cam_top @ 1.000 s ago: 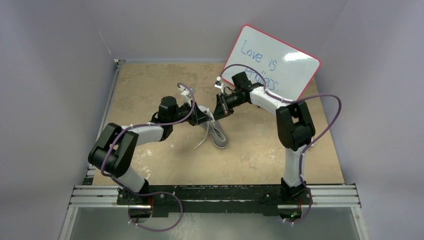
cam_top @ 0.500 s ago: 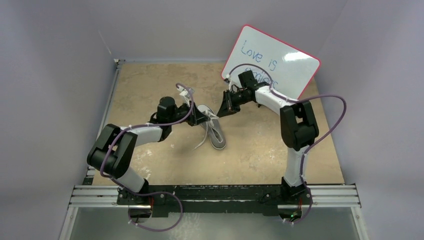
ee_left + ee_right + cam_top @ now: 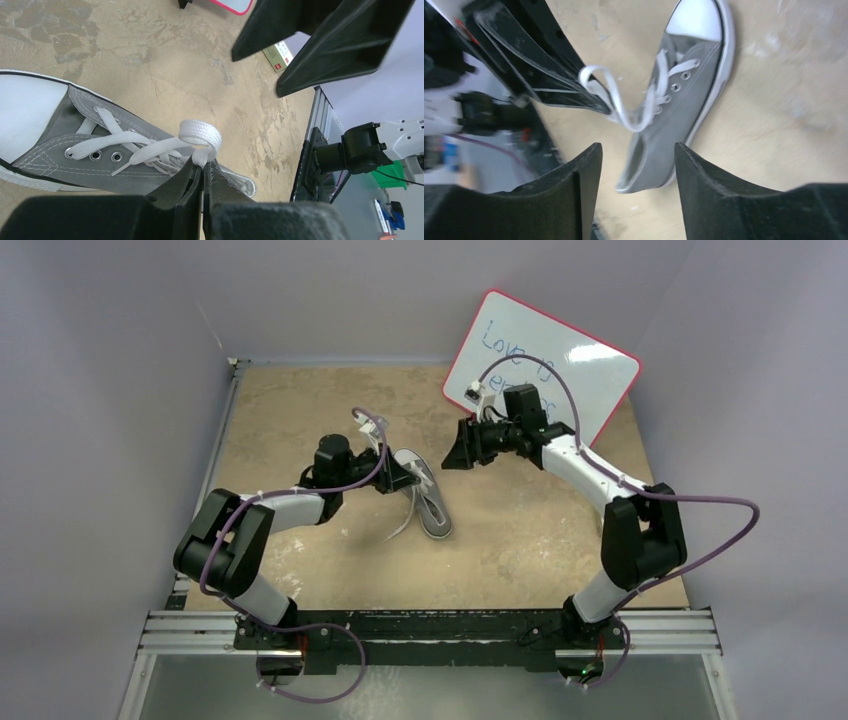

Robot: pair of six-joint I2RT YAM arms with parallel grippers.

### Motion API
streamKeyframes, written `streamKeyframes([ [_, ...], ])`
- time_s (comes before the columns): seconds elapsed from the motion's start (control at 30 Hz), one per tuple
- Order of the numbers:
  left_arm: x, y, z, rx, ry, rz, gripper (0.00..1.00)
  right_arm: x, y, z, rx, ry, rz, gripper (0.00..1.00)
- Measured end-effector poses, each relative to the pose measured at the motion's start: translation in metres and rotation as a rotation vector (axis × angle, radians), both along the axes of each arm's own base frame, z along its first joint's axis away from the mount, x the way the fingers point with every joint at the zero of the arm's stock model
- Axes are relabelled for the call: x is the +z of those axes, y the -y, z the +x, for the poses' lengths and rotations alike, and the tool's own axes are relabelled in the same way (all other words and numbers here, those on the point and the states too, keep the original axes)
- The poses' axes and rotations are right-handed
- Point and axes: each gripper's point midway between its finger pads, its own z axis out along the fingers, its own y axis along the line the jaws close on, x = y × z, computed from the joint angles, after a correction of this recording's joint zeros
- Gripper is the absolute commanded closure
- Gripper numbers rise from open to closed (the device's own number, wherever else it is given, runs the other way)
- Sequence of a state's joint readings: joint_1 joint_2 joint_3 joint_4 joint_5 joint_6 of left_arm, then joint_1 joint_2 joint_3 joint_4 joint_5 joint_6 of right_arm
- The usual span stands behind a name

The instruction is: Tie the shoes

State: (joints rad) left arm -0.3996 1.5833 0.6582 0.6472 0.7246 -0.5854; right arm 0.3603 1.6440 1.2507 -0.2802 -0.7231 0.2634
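Top view: sneaker (image 3: 430,508) lies on the table (image 3: 300,400) just left of centre, toe to 11 o'clock, heel to 5. Left gripper (image 3: 400,478) comes in from 9 o'clock and sits right over the laces, white lacing showing beside its fingertips. Right gripper (image 3: 462,448) is at 2 o'clock of the sneaker, apart from it, nothing in it. Whiteboard (image 3: 560,355) with handwriting leans on the back wall at 1 o'clock, partly hidden by the right arm. Metal rail (image 3: 430,630) runs along the near edge at 6.

Left wrist view: left gripper (image 3: 202,172) is pinched closed on a white lace (image 3: 200,137), which loops up just above the fingertips. Sneaker (image 3: 60,135) at 9 o'clock, white toe cap at the left edge. Right gripper (image 3: 257,74) hangs at 1 o'clock, jaws spread, clear of the lace. A small box (image 3: 280,54) on the table shows between its fingers; top view does not show it.

Right wrist view, blurry: right gripper (image 3: 638,150) has its jaws apart and empty. Sneaker (image 3: 689,85) toe points to 1 o'clock. Lace (image 3: 599,82) loop is held slack by the left gripper (image 3: 606,107) at 10 o'clock.
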Motion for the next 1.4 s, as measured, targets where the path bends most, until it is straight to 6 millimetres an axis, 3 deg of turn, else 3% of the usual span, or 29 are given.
streamKeyframes([
  [0.3,0.001,0.001,-0.001,0.000,-0.022,-0.012,1.00,-0.039,0.000,0.020,0.293,0.563,-0.036,0.43],
  [0.4,0.002,0.001,-0.001,0.000,-0.020,-0.013,1.00,-0.051,-0.004,0.014,0.383,0.687,-0.008,0.44],
  [0.63,0.000,0.002,0.000,-0.003,-0.023,-0.012,1.00,-0.072,-0.016,0.006,0.507,0.818,0.010,0.44],
  [0.93,0.003,0.003,0.001,-0.006,-0.018,-0.015,1.00,-0.088,-0.036,0.003,0.588,0.863,0.007,0.52],
  [1.2,0.003,0.002,0.002,-0.005,-0.019,-0.015,1.00,-0.083,-0.046,0.009,0.585,0.919,0.000,0.54],
  [1.4,0.003,0.000,0.003,-0.001,-0.020,-0.014,1.00,-0.073,-0.054,0.011,0.593,0.954,0.015,0.49],
])
